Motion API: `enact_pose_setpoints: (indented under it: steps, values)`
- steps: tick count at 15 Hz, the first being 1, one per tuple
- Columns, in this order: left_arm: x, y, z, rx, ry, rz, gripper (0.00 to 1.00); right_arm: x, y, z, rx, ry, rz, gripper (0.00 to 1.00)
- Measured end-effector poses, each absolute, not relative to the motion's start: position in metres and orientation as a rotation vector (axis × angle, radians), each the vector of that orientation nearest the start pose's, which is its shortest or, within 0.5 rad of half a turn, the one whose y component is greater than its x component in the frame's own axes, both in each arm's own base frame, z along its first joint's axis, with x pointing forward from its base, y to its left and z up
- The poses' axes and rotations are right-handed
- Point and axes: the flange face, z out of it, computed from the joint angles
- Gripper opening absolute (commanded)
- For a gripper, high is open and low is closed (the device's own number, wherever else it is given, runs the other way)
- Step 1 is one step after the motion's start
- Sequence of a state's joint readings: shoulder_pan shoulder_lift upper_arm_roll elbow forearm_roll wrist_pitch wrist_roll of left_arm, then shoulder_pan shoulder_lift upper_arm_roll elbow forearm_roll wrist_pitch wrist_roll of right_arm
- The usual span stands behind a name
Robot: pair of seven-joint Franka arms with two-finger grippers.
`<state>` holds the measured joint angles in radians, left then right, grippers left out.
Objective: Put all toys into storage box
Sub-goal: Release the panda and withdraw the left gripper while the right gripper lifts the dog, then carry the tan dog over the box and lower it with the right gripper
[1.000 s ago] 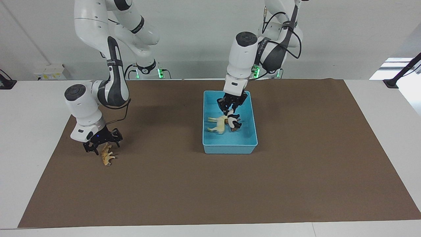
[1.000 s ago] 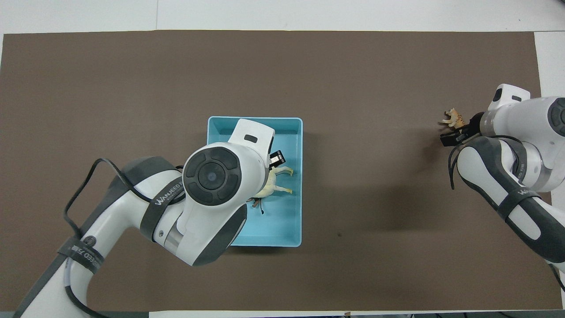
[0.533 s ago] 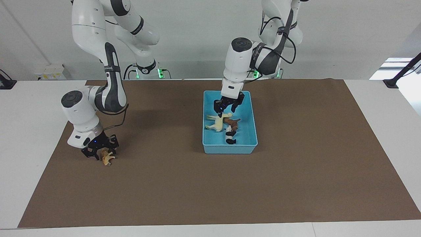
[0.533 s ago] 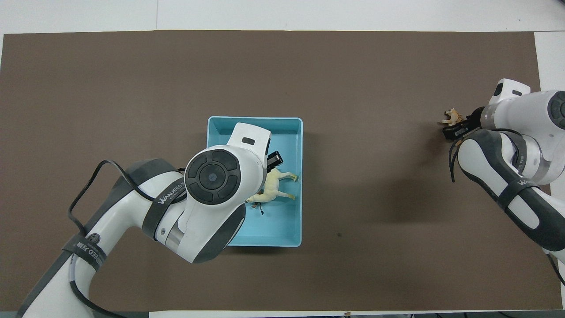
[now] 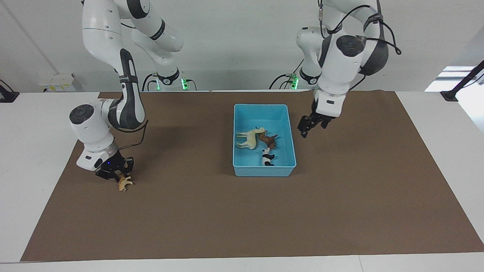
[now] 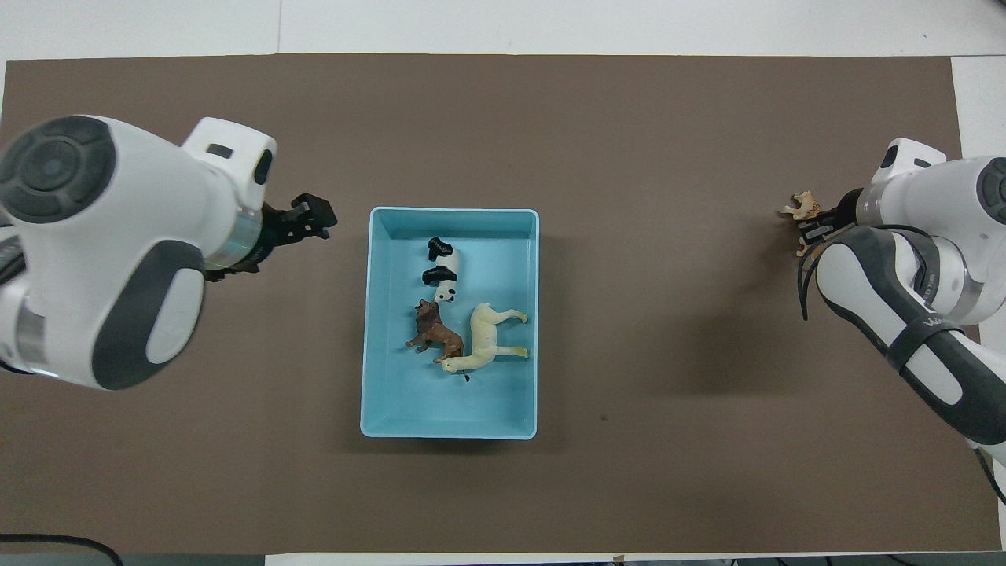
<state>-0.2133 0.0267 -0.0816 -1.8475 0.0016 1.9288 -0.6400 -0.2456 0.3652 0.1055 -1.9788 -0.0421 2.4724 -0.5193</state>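
3 toys lie in the storage box (image 5: 264, 169); right tool (image 5: 114, 175) pinches the tiger (image 5: 123, 183) for lifting; left tool (image 5: 309, 126) hangs open, empty, beside the box.

Left arm (image 5: 342, 64): folded high, elbow raised, forearm dropping steeply to a wrist that tilts in toward the middle of the table. Left gripper (image 5: 309, 127): up in the air over the mat (image 5: 359, 170), just beside the box (image 5: 292, 132) toward the left arm's end; fingers apart, nothing between them.

Right arm (image 5: 128, 102): stretched out and down toward its own end of the table, last joint bent low, wrist angled toward the surface. Right gripper (image 5: 113, 173): down at the mat, fingers closed on the middle of the tan cat (image 5: 124, 184), its ends sticking out on both sides.
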Motion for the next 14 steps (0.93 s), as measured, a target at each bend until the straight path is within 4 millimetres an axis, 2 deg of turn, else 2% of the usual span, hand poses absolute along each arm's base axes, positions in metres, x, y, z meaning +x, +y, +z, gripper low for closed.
enact_pose_setpoints:
  steps: [2,3,4,5,6,8,10,12,14]
  values:
    - [0.558,-0.112,0.531,-3.123,-0.386,-0.025,1.00,0.626,-0.078,0.315,-3.096,-0.609,-0.117,0.00]
    - [0.558,-0.088,0.545,-3.125,-0.291,0.016,1.00,0.632,-0.064,0.332,-3.094,-0.577,-0.072,0.00]
    - [0.557,-0.066,0.557,-3.128,-0.194,0.058,1.00,0.636,-0.041,0.355,-3.098,-0.533,-0.027,0.00]
    - [0.556,-0.051,0.566,-3.130,-0.113,0.086,1.00,0.638,-0.008,0.381,-3.105,-0.482,0.013,0.00]
    - [0.555,-0.041,0.569,-3.132,-0.055,0.106,1.00,0.637,0.030,0.407,-3.115,-0.423,0.050,0.00]
    - [0.556,-0.038,0.564,-3.130,-0.009,0.148,1.00,0.624,0.116,0.452,-3.139,-0.299,0.089,0.00]
    - [0.557,-0.032,0.556,-3.129,-0.013,0.189,1.00,0.602,0.211,0.481,-3.151,-0.154,0.060,0.00]
    - [0.558,-0.024,0.554,-3.130,-0.018,0.197,1.00,0.570,0.303,0.487,-3.124,-0.024,0.007,0.00]
    - [0.556,-0.020,0.561,-3.132,0.003,0.181,1.00,0.536,0.372,0.482,-3.081,0.035,-0.011,0.00]
